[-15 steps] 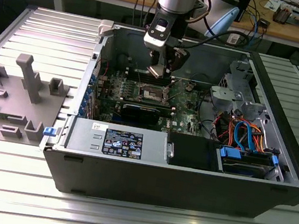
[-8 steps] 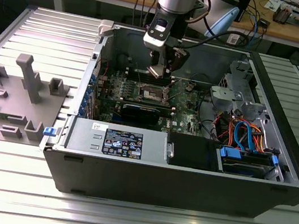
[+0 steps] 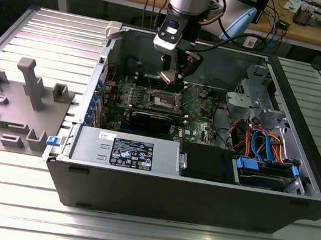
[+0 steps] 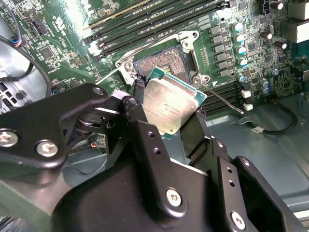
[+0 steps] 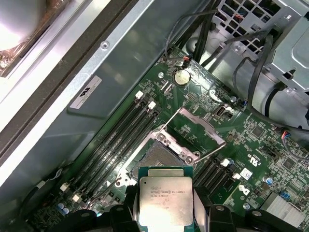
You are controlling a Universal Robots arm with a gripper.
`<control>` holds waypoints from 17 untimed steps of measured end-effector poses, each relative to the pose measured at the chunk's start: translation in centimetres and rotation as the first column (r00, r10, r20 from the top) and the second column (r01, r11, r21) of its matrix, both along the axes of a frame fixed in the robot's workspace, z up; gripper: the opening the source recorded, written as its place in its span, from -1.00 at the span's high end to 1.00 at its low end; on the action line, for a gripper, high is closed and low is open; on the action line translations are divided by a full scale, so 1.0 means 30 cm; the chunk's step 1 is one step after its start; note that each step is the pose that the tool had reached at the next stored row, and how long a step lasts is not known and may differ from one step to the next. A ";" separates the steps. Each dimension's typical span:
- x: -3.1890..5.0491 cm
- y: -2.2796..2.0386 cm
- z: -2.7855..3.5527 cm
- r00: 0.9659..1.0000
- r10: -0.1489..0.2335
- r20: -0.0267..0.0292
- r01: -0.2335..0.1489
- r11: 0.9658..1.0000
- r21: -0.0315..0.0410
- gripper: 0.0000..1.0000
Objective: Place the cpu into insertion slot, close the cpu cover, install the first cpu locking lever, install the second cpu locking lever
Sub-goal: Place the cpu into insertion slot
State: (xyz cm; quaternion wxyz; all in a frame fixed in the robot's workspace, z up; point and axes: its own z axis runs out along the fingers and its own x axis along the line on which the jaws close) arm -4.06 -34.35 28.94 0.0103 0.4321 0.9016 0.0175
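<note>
In both wrist views my gripper [image 4: 169, 108] [image 5: 165, 215] is shut on the cpu [image 4: 170, 102] [image 5: 165, 200], a flat square chip with a dull silver top, gripped by two opposite edges between the black fingers [image 4: 195, 131]. The chip hangs tilted a little above and just beside the insertion slot [image 4: 161, 62] [image 5: 155, 157], whose dark centre lies bare. The cpu cover [image 5: 195, 126], a thin silvery frame, stands swung open at the socket's far side. A thin wire locking lever [image 4: 223, 100] [image 5: 211, 152] sticks out free beside the socket. In the exterior view the gripper [image 3: 172, 79] hovers over the socket [image 3: 165, 100] inside the case.
Long memory slots [image 5: 113, 140] flank the socket. A black card [image 3: 148, 120], the power supply [image 3: 127, 151], a drive cage [image 3: 255, 89] and coloured cables [image 3: 265, 140] fill the case. A grey fixture [image 3: 18, 102] sits on the table at the exterior view's left.
</note>
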 end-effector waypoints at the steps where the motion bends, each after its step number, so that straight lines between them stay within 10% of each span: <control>1: 0.000 0.000 0.000 1.000 -0.001 0.000 0.001 1.000 0.000 -0.09; 17: 0.000 0.000 0.000 0.998 -0.062 0.000 0.062 0.998 0.000 -0.09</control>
